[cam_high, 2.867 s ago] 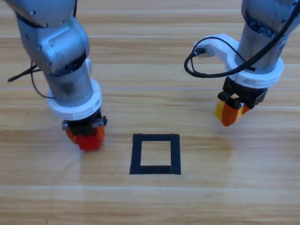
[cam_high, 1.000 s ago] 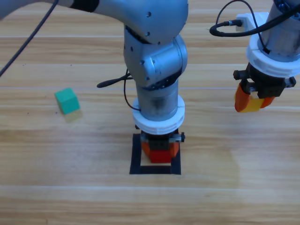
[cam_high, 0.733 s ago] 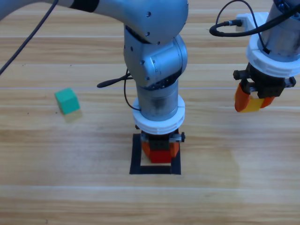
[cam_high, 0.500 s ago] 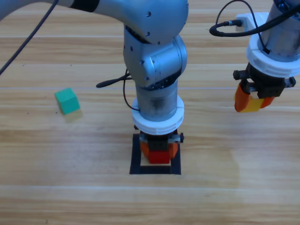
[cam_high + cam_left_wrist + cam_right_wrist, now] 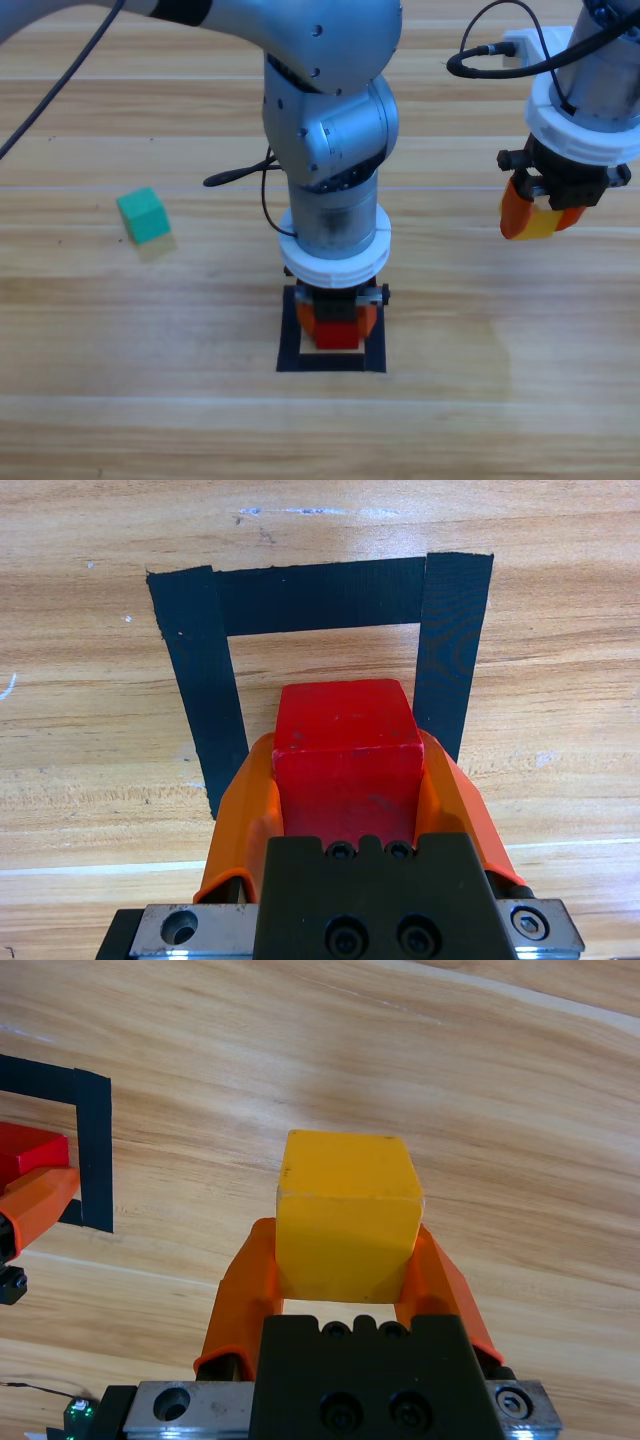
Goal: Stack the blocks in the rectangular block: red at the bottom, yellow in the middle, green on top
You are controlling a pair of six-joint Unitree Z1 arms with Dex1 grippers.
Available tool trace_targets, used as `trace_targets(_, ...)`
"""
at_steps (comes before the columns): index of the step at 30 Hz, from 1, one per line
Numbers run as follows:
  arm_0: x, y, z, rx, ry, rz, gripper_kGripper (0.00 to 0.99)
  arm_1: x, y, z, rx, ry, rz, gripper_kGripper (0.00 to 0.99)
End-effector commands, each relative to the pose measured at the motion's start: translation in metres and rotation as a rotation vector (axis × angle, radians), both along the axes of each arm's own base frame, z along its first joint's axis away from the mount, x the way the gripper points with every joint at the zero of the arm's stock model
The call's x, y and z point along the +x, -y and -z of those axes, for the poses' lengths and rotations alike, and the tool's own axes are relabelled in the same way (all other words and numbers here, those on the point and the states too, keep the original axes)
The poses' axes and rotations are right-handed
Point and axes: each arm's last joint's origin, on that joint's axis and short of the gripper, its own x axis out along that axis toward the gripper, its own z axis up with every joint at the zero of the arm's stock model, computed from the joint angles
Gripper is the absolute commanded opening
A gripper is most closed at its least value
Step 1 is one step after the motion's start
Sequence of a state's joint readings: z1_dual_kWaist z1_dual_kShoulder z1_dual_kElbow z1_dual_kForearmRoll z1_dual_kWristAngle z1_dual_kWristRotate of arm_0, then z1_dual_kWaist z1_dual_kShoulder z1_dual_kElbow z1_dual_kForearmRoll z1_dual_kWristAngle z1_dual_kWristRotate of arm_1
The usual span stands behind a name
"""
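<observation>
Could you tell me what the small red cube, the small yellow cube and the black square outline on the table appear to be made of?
The small red cube and the small yellow cube look like painted wood or matte plastic: flat, even faces with no gloss; which one cannot be told. The black square outline looks like matte tape: flat strips overlapping at the corners with slightly ragged cut ends.

From the high view my left arm covers the top strip of the black tape outline point(image 5: 373, 340) and most of the red cube point(image 5: 339, 336); I cannot tell whether the cube rests on the table. In the left wrist view the left gripper point(image 5: 345, 780) hides the outline's near side. The right gripper point(image 5: 541, 215) hides most of the yellow cube point(image 5: 540, 224) from above. Both arms run off the top edge
</observation>
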State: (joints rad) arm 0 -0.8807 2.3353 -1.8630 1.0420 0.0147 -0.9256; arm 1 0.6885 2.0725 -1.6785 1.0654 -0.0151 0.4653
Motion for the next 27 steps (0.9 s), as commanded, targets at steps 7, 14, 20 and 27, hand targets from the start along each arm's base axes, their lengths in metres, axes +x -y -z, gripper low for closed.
trace_targets(7, -0.002, 0.005, 0.016, 0.038, -0.018, 0.009, 0.99, 0.001, 0.006, 0.005, 0.002, -0.014, 0.01, 0.0)
trace_targets(14, -0.004, 0.001, -0.034, -0.029, 0.052, 0.009, 0.99, -0.005, 0.009, -0.009, 0.018, 0.016, 0.028, 0.0)
trace_targets(20, 0.008, -0.029, -0.136, -0.091, 0.166, -0.035, 0.99, -0.019, 0.0, -0.023, 0.003, 0.079, 0.041, 0.0)
trace_targets(27, 0.028, -0.16, -0.182, -0.034, 0.184, -0.105, 0.99, -0.036, -0.036, -0.035, 0.021, 0.069, 0.013, 0.0)
